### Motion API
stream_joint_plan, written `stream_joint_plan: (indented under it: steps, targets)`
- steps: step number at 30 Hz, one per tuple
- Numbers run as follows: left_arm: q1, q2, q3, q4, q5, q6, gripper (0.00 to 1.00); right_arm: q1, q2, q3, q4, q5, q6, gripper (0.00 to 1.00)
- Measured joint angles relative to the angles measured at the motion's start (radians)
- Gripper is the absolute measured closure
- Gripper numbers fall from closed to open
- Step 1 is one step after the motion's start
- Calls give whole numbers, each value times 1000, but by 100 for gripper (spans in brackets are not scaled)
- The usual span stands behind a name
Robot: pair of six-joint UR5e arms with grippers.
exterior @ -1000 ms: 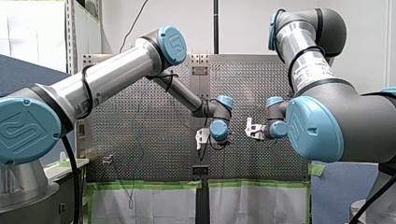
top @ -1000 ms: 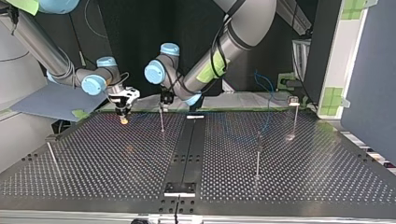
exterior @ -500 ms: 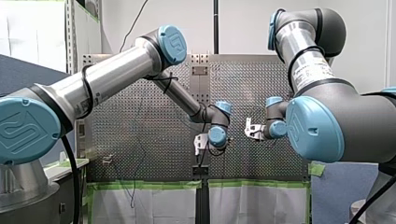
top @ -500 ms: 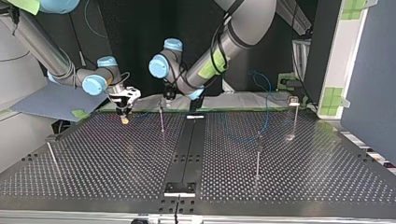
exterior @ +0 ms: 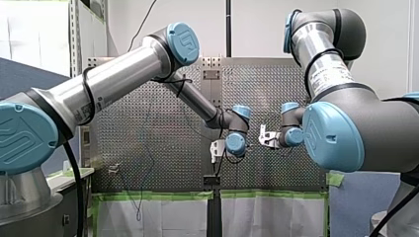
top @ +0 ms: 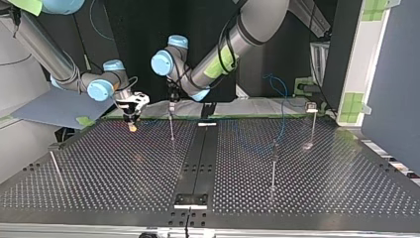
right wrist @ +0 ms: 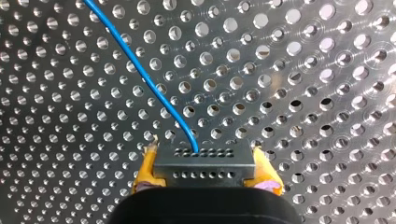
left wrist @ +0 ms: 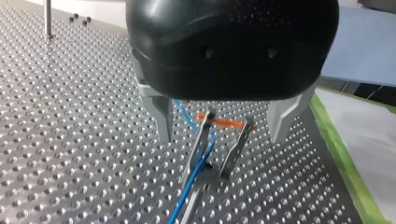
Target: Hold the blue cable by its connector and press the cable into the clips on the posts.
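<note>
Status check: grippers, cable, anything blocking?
Right gripper shut on connector. Left gripper open, straddling clip. Cable at clip's prongs; seating unclear. Nothing blocking in view.

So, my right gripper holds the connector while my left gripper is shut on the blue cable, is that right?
Not quite: the left wrist view shows my left gripper open, its fingers apart either side of the clip and the blue cable. My right gripper does hold the connector.

Perforated table, green tape.
</note>
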Motion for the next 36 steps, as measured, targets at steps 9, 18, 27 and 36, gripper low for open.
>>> stream_joint_plan:
  steps: [9,18,27,36]
  targets:
    - [-18,1,0,-1,0,-3,0,0,1,0,1,-1,1,100]
    - [-19,1,0,-3,3,-11,0,0,1,0,0,0,1,100]
    - [-20,0,0,-3,6,-16,0,0,1,0,1,-1,1,100]
    - [-19,19,-26,19,-10,-19,0,-1,0,0,1,-2,1,100]
